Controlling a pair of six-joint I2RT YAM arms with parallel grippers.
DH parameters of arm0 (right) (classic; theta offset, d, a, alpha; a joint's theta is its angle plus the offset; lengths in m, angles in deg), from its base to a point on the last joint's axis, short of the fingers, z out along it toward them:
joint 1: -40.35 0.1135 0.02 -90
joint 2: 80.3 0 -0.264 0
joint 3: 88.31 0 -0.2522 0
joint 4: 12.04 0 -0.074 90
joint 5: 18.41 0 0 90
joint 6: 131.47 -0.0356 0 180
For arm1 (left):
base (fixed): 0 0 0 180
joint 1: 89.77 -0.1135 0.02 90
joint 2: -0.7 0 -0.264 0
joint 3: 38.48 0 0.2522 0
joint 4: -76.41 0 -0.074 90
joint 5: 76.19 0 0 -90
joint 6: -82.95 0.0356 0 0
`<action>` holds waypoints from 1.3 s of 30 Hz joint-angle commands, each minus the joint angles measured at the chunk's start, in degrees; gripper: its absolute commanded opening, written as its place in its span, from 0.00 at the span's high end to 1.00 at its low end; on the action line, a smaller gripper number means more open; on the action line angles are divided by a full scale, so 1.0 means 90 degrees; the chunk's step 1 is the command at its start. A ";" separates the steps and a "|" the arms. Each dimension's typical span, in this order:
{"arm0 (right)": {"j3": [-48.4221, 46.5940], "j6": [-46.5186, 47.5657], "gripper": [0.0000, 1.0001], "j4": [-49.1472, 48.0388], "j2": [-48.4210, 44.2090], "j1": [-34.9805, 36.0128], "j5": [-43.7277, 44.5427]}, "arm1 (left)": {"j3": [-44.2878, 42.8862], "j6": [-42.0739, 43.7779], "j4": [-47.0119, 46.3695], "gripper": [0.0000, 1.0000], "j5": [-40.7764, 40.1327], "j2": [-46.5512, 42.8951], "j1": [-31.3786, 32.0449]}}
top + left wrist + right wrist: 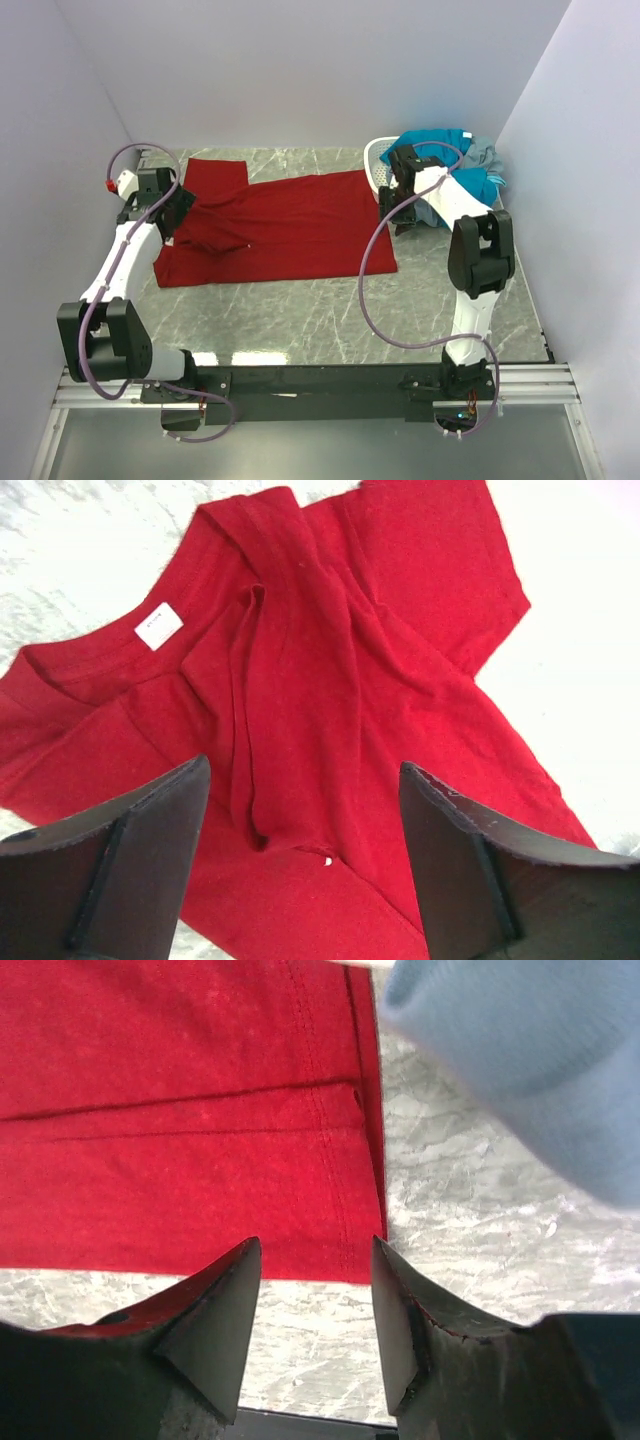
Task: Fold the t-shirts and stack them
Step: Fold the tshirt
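Note:
A dark red t-shirt (300, 225) lies spread on the table, collar end to the left, with one sleeve bunched over its left part. My left gripper (180, 212) hovers over that bunched part, open and empty. In the left wrist view the red shirt (400, 660) fills the frame, its white neck label (158, 626) at upper left, and the open gripper (303, 770) is above a cloth fold. My right gripper (392, 198) is open and empty over the shirt's right hem. The right wrist view shows the gripper (315, 1245) above the hem corner (340, 1210). Teal and grey t-shirts (455, 155) are heaped at the back right.
A white perforated basket (378, 158) stands at the back right under the teal and grey heap. A pale blue-grey cloth (530, 1070) hangs into the right wrist view. White walls close in the grey marble table (300, 320) on three sides.

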 commanded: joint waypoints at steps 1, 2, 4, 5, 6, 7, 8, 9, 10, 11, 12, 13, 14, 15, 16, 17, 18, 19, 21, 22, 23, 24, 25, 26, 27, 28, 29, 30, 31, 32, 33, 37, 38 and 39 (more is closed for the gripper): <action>0.0225 0.0053 0.45 -0.0129 -0.0795 -0.0057 0.0037 | -0.0149 0.0093 -0.0025 0.18 -0.0045 -0.0043 -0.0108; 0.0372 0.0053 0.45 -0.0178 -0.0893 -0.0057 0.0008 | -0.0041 0.0093 0.0005 0.18 -0.0045 -0.0072 -0.0128; 0.0916 0.0014 0.45 -0.0354 -0.1157 -0.0057 -0.0002 | 0.0387 0.0045 0.0093 0.18 -0.0016 -0.0218 -0.0167; 0.1104 0.0004 0.45 -0.0422 -0.1235 -0.0047 -0.0002 | 0.0534 -0.0023 0.0151 0.18 -0.0006 -0.0277 -0.0186; 0.1405 -0.0016 0.45 -0.0529 -0.1342 -0.0047 0.0008 | 0.0681 -0.0053 0.0258 0.19 -0.0016 -0.0423 -0.0206; 0.1534 -0.0026 0.45 -0.0579 -0.1372 -0.0057 0.0008 | 0.0905 -0.0082 0.0356 0.19 -0.0026 -0.0492 -0.0245; 0.1661 -0.0035 0.45 -0.0627 -0.1411 -0.0057 0.0017 | 0.1023 -0.0102 0.0434 0.19 -0.0045 -0.0579 -0.0264; 0.1875 -0.0055 0.45 -0.0725 -0.1450 -0.0057 -0.0002 | 0.1111 -0.0141 0.0599 0.19 -0.0064 -0.0716 -0.0284; 0.1964 -0.0065 0.45 -0.0774 -0.1451 -0.0057 -0.0012 | 0.1286 -0.0151 0.0678 0.19 -0.0113 -0.0785 -0.0332; 0.2033 -0.0084 0.45 -0.0813 -0.1451 -0.0057 -0.0031 | 0.1356 -0.0170 0.0766 0.19 -0.0133 -0.0843 -0.0371; 0.2140 -0.0104 0.46 -0.0900 -0.1451 -0.0066 -0.0041 | 0.1424 -0.0161 0.0854 0.19 -0.0152 -0.0970 -0.0401; 0.2189 -0.0123 0.46 -0.0930 -0.1441 -0.0067 -0.0070 | 0.1541 -0.0170 0.0980 0.19 -0.0162 -0.1029 -0.0479; 0.2228 -0.0133 0.46 -0.0998 -0.1431 -0.0067 -0.0080 | 0.1609 -0.0151 0.1030 0.20 -0.0162 -0.1068 -0.0518; 0.2287 -0.0152 0.46 -0.1038 -0.1392 -0.0067 -0.0090 | 0.1668 -0.0170 0.1069 0.20 -0.0162 -0.1117 -0.0547; 0.2316 -0.0162 0.46 -0.1067 -0.1373 -0.0057 -0.0100 | 0.1794 -0.0180 0.1108 0.21 -0.0133 -0.1175 -0.0606; 0.2345 -0.0162 0.47 -0.1096 -0.1353 -0.0057 -0.0109 | 0.1854 -0.0199 0.1109 0.21 -0.0094 -0.1195 -0.0616; 0.2404 -0.0172 0.47 -0.1145 -0.1295 -0.0076 -0.0109 | 0.1903 -0.0219 0.1118 0.23 -0.0065 -0.1205 -0.0645; 0.2433 -0.0172 0.47 -0.1165 -0.1275 -0.0076 -0.0109 | 0.2009 -0.0238 0.1109 0.23 -0.0026 -0.1196 -0.0674; 0.2531 -0.0172 0.48 -0.1262 -0.1226 -0.0105 -0.0109 | 0.2088 -0.0307 0.1060 0.25 0.0052 -0.1137 -0.0684; 0.2560 -0.0162 0.48 -0.1272 -0.1216 -0.0115 -0.0100 | 0.2156 -0.0326 0.1040 0.25 0.0062 -0.1118 -0.0704; 0.2590 -0.0162 0.48 -0.1282 -0.1197 -0.0106 -0.0080 | 0.2186 -0.0375 0.1002 0.27 0.0082 -0.1079 -0.0704; 0.2638 -0.0172 0.48 -0.1321 -0.1177 -0.0125 -0.0080 | 0.2225 -0.0385 0.0962 0.27 0.0091 -0.1011 -0.0723; 0.2668 -0.0182 0.48 -0.1341 -0.1167 -0.0144 -0.0099 | 0.2293 -0.0385 0.0923 0.27 0.0092 -0.0971 -0.0752; 0.2687 -0.0192 0.48 -0.1360 -0.1158 -0.0154 -0.0129 | 0.2332 -0.0395 0.0894 0.28 0.0082 -0.0932 -0.0753; 0.2717 -0.0192 0.48 -0.1418 -0.1138 -0.0154 -0.0139 | 0.2362 -0.0385 0.0816 0.28 0.0053 -0.0874 -0.0772; 0.2717 -0.0182 0.48 -0.1429 -0.1119 -0.0164 -0.0148 | 0.2430 -0.0375 0.0767 0.28 0.0053 -0.0844 -0.0811; 0.2707 -0.0182 0.48 -0.1429 -0.1051 -0.0164 -0.0139 | 0.2459 -0.0346 0.0728 0.29 0.0053 -0.0815 -0.0821; 0.2678 -0.0163 0.48 -0.1419 -0.1021 -0.0164 -0.0139 | 0.2479 -0.0336 0.0660 0.29 0.0043 -0.0766 -0.0840; 0.2658 -0.0162 0.48 -0.1400 -0.0982 -0.0164 -0.0148 | 0.2499 -0.0327 0.0650 0.29 0.0043 -0.0737 -0.0899; 0.2658 -0.0172 0.49 -0.1399 -0.0953 -0.0174 -0.0168 | 0.2518 -0.0297 0.0630 0.29 0.0052 -0.0717 -0.0928; 0.2678 -0.0182 0.50 -0.1399 -0.0933 -0.0174 -0.0187 | 0.2547 -0.0297 0.0601 0.29 0.0043 -0.0678 -0.0958; 0.2775 -0.0201 0.50 -0.1380 -0.0913 -0.0174 -0.0217 | 0.2626 -0.0278 0.0523 0.29 0.0062 -0.0610 -0.1065; 0.2804 -0.0211 0.51 -0.1370 -0.0923 -0.0184 -0.0217 | 0.2645 -0.0287 0.0494 0.30 0.0072 -0.0600 -0.1085; 0.2843 -0.0221 0.51 -0.1370 -0.0923 -0.0184 -0.0226 | 0.2655 -0.0287 0.0474 0.31 0.0082 -0.0571 -0.1114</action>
